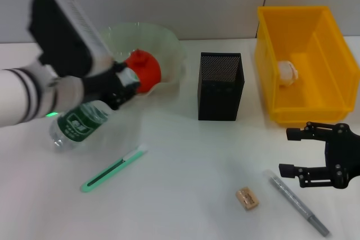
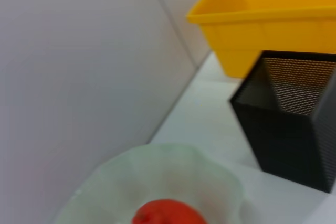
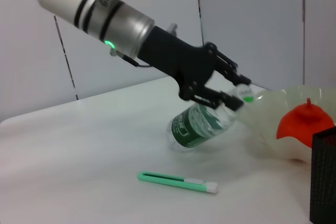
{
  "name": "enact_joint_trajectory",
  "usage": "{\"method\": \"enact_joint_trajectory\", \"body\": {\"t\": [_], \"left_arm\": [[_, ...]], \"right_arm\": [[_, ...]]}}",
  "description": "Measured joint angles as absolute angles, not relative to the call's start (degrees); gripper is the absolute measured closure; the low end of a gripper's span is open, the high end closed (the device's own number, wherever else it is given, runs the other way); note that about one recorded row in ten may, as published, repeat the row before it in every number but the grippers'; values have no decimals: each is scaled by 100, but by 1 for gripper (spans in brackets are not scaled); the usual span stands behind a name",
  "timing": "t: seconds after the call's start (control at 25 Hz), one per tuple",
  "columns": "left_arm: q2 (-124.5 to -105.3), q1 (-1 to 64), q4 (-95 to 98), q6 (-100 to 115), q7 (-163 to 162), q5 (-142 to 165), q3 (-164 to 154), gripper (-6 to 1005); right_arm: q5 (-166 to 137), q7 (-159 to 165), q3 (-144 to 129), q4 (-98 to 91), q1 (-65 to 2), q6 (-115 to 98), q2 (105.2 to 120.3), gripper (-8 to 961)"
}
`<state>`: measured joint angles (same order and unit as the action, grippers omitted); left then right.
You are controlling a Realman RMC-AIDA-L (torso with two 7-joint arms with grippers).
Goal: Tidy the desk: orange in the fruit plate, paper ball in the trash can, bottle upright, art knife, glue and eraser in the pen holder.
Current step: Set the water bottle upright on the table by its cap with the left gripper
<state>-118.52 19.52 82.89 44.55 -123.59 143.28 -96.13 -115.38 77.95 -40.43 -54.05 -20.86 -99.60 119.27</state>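
1. My left gripper [image 1: 128,85] is clamped on the neck end of the bottle [image 1: 79,123], its fingers [image 3: 223,98] closed around the neck just below the cap; the right wrist view shows this grip most plainly

2. The bottle is tilted, base resting on the table [image 1: 185,184] and neck raised toward the fruit plate [image 1: 163,43]; its green label faces the head camera

3. The orange [image 1: 147,70] lies in the fruit plate, just beyond my left gripper; the left wrist view shows it at the plate's near side [image 2: 168,214]

4. The art knife [image 1: 114,168], green with a white tip, lies flat on the table in front of the bottle, apart from it

5. The pen holder [image 1: 220,86], a black mesh box, stands upright between the fruit plate and the trash can [image 1: 315,111]; I cannot tell whether anything lies inside it

6. The trash can is a yellow bin at the right rear of the table, with the paper ball [image 1: 288,72] on its floor against the left wall

7. My right gripper [image 1: 291,151] hovers in front of the trash can with its fingers spread and nothing between them

8. The glue [image 1: 298,203], a grey stick, lies flat just beside my right gripper; the eraser [image 1: 247,198] sits to its left, not touching it
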Motion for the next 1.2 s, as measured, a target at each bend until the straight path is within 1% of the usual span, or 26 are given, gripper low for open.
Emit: {"method": "enact_joint_trajectory", "body": {"t": [0.12,0.44,0.6,0.84,1.2], "left_arm": [[-11842,1396,8869,4557,-12357,14031,-9282,577],[-11838,1143,9069,4598,-12357,13435,-8783,576],[-11839,954,9114,4679,-12144,12605,-8263,578],[-11839,864,9129,4816,-11986,12268,-8063,581],[-11846,846,9013,4833,-11953,12154,-8023,806]], "right_arm": [[-11538,7795,-4044,-5375,-2111,-9958,11927,130],[-11531,7795,-4099,-5262,-2196,-9959,11927,131],[-11531,7795,-4098,-5247,-2197,-9959,11927,131],[-11531,7785,-4095,-5244,-2204,-9957,11927,131],[-11530,7785,-4095,-5208,-2256,-9952,11927,130]]}}
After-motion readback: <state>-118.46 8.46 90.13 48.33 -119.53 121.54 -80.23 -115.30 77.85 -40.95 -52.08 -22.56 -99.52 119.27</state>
